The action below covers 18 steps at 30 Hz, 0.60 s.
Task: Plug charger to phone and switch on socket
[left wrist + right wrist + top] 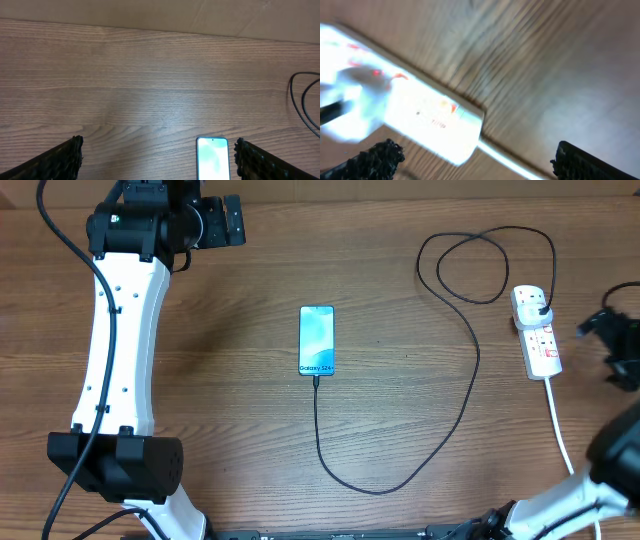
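The phone (316, 339) lies flat mid-table, screen lit light blue; its top end shows in the left wrist view (213, 157). The black charger cable (455, 420) runs from the phone's bottom edge, loops right and back, and its plug sits in the white socket strip (537, 330). The strip shows blurred in the right wrist view (415, 107), with its white cord (510, 157). My left gripper (232, 222) is open at the far left, away from the phone; its fingers (157, 160) frame table and the phone's top end. My right gripper (612, 345) is open beside the strip's right side; its fingers (475, 162) straddle the strip's cord end.
The strip's thick white cord (560, 430) runs toward the near edge at right. The cable's loops (480, 265) lie at the back right. The left arm's white link (120, 330) spans the left side. A pale surface lies past the table's far edge (225, 15).
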Each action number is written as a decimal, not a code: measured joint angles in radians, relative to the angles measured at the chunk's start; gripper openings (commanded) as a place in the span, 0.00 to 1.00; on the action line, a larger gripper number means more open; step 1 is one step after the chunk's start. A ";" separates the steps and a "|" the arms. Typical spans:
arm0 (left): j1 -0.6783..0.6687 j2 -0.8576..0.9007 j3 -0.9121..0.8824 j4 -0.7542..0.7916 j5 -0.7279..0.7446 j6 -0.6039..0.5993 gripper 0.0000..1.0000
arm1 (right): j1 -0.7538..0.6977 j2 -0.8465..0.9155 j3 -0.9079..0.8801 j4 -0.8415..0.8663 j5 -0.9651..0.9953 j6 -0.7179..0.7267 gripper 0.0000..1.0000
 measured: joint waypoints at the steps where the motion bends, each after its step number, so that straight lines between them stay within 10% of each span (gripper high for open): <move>1: 0.000 0.000 0.000 0.000 0.000 0.000 1.00 | 0.000 -0.049 0.000 -0.018 0.000 0.003 1.00; 18: 0.000 0.000 0.000 0.000 0.000 0.000 1.00 | 0.319 -0.816 -0.024 -0.235 -0.034 -0.006 1.00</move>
